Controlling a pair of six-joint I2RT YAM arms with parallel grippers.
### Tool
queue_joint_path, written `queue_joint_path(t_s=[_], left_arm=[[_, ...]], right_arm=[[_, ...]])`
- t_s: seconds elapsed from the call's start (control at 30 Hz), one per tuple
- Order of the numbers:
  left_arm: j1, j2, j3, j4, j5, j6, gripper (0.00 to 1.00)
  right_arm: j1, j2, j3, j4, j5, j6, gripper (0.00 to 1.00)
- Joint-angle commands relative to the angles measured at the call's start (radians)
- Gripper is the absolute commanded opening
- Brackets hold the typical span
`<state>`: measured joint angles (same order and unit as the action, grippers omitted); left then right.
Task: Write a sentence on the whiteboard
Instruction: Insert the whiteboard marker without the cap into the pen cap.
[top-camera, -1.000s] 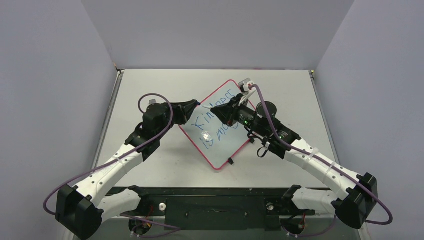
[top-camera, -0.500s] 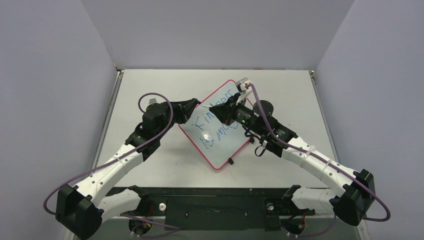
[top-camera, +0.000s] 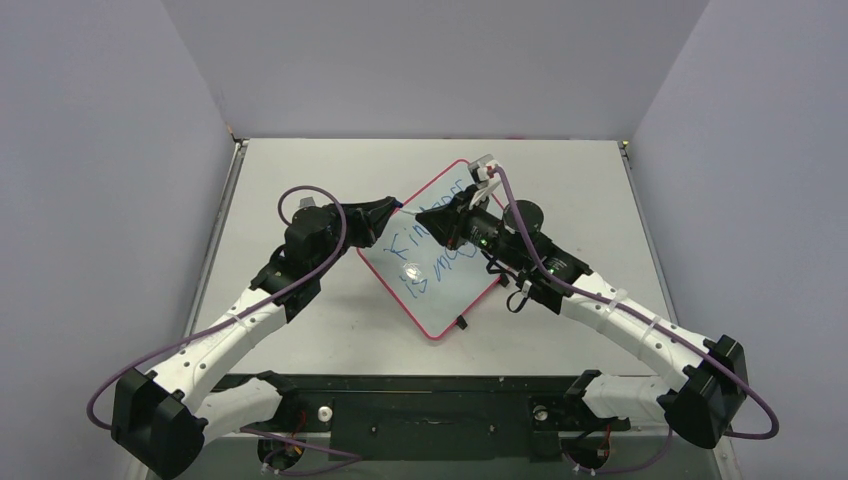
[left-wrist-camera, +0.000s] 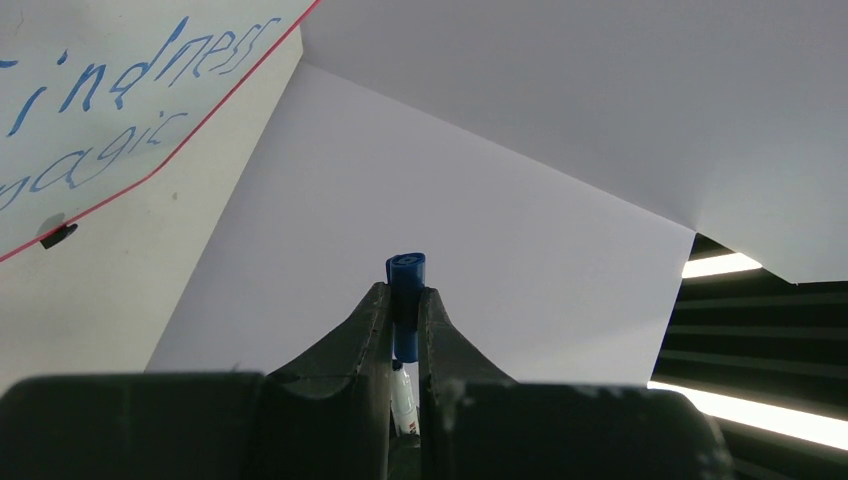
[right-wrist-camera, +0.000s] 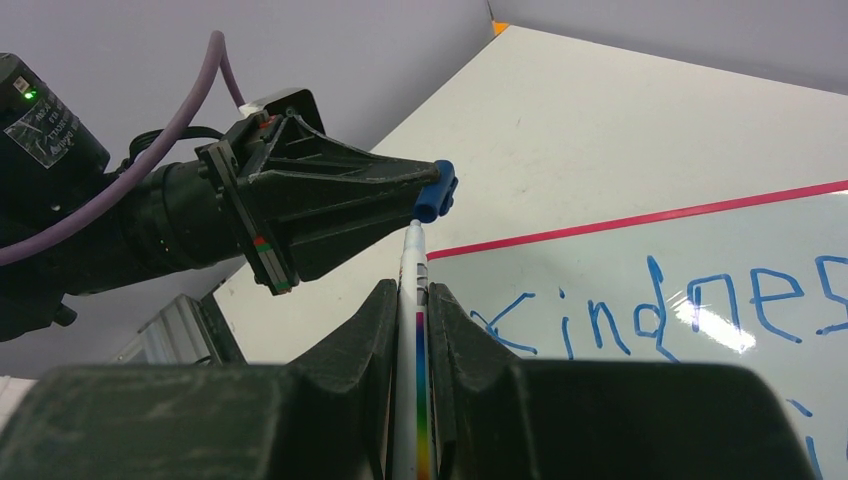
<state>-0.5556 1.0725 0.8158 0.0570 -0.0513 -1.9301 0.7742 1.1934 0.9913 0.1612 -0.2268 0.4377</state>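
Note:
The whiteboard (top-camera: 455, 290) lies turned like a diamond on the table, with a red rim and a black clip (top-camera: 461, 322). The sentence (top-camera: 425, 255) is in blue. The right wrist view shows "Kindnes" (right-wrist-camera: 680, 305) and the left wrist view shows "indness" over "agic" (left-wrist-camera: 150, 75). My left gripper (top-camera: 397, 208) is shut on a blue marker cap (left-wrist-camera: 406, 285), above the board's upper left edge. My right gripper (top-camera: 424, 216) is shut on a white marker (right-wrist-camera: 411, 300). The marker's tip points at the cap (right-wrist-camera: 436, 192) and is just short of it.
The pale table (top-camera: 300, 170) is enclosed by grey walls at the back and both sides. A black base rail (top-camera: 430, 410) runs along the near edge. Purple cables (top-camera: 300, 195) loop off both arms.
My right arm has crept left, bringing the marker tip closer to the cap in my left gripper. The left arm and the board have not moved.

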Motion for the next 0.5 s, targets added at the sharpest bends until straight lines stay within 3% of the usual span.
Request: queue_joint_path(t_s=[0.0, 0.47], left_arm=[[-0.004, -0.007, 0.002, 0.052, 0.001, -0.007, 0.00], [-0.004, -0.012, 0.000, 0.055, 0.003, -0.008, 0.00]], right_arm=[[0.007, -0.001, 0.040, 0.064, 0.022, -0.012, 0.00], [0.009, -0.002, 0.032, 0.075, 0.060, -0.010, 0.00]])
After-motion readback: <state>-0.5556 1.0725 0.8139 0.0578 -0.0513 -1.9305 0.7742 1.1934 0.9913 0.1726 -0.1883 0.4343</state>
